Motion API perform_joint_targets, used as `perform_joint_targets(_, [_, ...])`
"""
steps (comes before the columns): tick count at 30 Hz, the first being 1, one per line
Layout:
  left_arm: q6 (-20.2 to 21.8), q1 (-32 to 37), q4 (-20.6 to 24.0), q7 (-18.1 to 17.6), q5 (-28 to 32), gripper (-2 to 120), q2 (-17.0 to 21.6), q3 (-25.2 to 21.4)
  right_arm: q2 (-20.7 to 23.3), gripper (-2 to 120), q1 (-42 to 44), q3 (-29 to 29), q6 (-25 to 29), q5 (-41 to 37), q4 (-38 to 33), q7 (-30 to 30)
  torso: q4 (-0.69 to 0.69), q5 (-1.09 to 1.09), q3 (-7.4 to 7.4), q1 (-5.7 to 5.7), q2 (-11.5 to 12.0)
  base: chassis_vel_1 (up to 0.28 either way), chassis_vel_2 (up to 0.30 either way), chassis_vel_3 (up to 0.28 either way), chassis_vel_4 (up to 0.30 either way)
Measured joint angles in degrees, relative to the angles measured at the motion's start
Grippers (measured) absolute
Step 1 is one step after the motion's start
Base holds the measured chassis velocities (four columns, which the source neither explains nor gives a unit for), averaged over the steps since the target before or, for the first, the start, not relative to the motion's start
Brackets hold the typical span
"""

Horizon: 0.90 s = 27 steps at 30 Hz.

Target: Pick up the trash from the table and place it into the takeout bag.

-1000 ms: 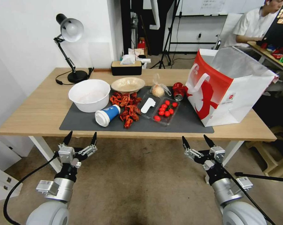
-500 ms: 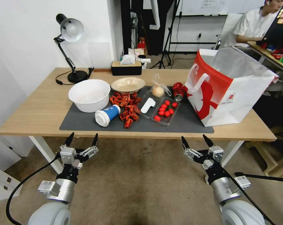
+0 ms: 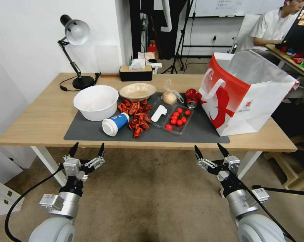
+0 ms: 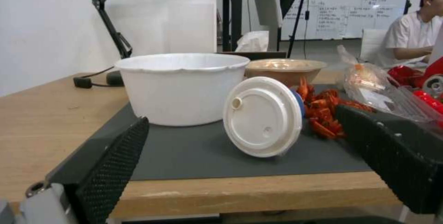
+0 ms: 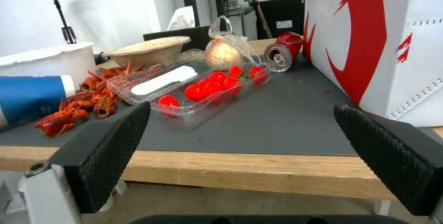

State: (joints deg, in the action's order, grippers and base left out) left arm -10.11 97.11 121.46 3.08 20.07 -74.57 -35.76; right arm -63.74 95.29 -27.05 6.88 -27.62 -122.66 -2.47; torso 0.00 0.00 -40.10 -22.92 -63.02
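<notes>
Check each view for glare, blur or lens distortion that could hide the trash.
Head view: wide-angle bending at the edges, table and takeout bag look splayed, items sharp. Left wrist view: the lidded cup is clear, background whiteboard washed out. Right wrist view: soft overall, crushed can slightly blurred.

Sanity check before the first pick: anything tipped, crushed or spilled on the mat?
Yes. The blue-white paper cup lies on its side, lid toward the front edge. The red can by the takeout bag is crushed and tipped over. Crayfish shells lie loose on the grey mat. No liquid spill visible.
</notes>
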Motion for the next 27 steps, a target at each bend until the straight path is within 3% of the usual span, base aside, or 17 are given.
perform_joint_targets(11, [-0.03, -0.12, 0.12, 0.01, 0.07, 100, 0.18, -0.04, 2.24, 100, -3.39, 1.74, -0.27, -0.46, -0.22, -0.92, 0.00, 0.00, 0.00, 0.00, 0.00, 0.000, 0.000, 0.000, 0.000])
perform_joint_targets(15, [-0.02, -0.14, 0.51, -0.01, 0.11, 100, 0.71, -0.22, 3.99, 100, -9.45, 4.24, -3.67, -0.78, -0.25, -2.38, 0.03, 0.01, 0.00, 0.00, 0.00, 0.000, 0.000, 0.000, 0.000])
perform_joint_targets(19, [0.36, -1.02, 0.49, -0.02, 0.20, 100, 1.31, 0.89, 4.10, 100, -10.09, 4.33, -4.72, -0.78, -0.69, -2.74, 0.01, 0.00, 0.00, 0.00, 0.00, 0.000, 0.000, 0.000, 0.000])
perform_joint_targets(20, [0.86, -1.25, 0.34, -0.02, 0.21, 100, 1.47, 1.71, 4.64, 100, -11.90, 5.05, -6.07, -0.97, -0.66, -3.12, -0.06, -0.03, 0.00, 0.00, 0.00, 0.000, 0.000, 0.000, 0.000])
perform_joint_targets(23, [1.35, -1.42, 0.15, -0.04, 0.21, 100, 1.40, 2.09, 6.04, 100, -16.90, 8.29, -7.99, -1.47, 0.90, -4.21, 0.02, 0.02, -0.01, 0.00, 0.00, 0.000, 0.000, 0.000, 0.000])
perform_joint_targets(27, [1.81, -1.67, 0.34, -0.19, 0.39, 100, 1.33, 1.74, 7.17, 100, -23.35, 13.19, -11.12, -3.08, 3.35, -6.72, 0.01, 0.00, -0.01, 0.00, 0.00, 0.000, 0.000, 0.000, 0.000])
